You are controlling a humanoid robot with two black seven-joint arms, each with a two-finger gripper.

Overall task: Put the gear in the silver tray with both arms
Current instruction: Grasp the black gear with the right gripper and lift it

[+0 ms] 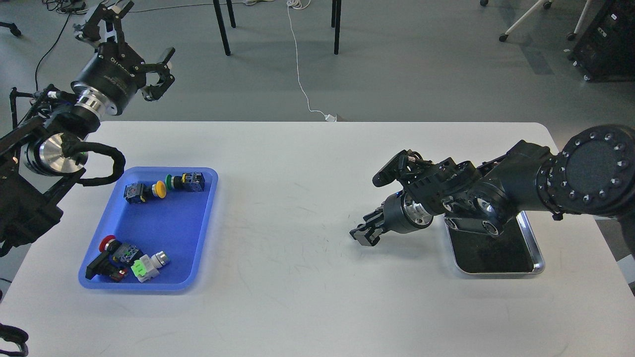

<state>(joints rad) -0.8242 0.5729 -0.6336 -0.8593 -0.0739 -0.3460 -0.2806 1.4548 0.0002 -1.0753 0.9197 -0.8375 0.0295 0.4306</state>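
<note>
The silver tray (pixel 531 248) lies at the table's right side, its dark bottom bare where it shows; my right arm covers its far part. The gear is several push-button switches in a blue plastic tray (pixel 163 225): a yellow-capped one (pixel 158 188), a green-capped one (pixel 171 181), a red-capped one (pixel 108 244) and a white and green one (pixel 145 267). My left gripper (pixel 144 34) is open and empty, raised beyond the table's far left edge. My right gripper (pixel 364 234) hangs low over the table left of the silver tray, fingers partly open, holding nothing.
The white table (pixel 297 297) is rounded at its far right corner. Chair legs (pixel 223 29) and a white cable (pixel 302 84) are on the floor beyond the far edge.
</note>
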